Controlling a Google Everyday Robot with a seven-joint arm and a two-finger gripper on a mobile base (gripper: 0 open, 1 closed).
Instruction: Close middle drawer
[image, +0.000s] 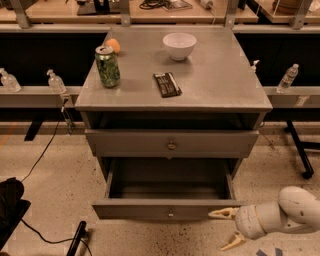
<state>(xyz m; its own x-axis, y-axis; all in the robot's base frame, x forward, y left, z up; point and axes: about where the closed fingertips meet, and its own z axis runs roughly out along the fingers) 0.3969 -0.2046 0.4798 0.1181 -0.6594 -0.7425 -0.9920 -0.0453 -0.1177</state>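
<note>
Gripper (227, 229): low by the front right corner of the cabinet (215, 95), fingers spread wide, holding nothing.
Middle drawer (145, 209): stands far open, its front just left of the upper fingertip.
Knob (171, 214): further left, at the centre of the front.
Advice: I would press flat near the centre and push straight inward, so the box does not twist.
</note>
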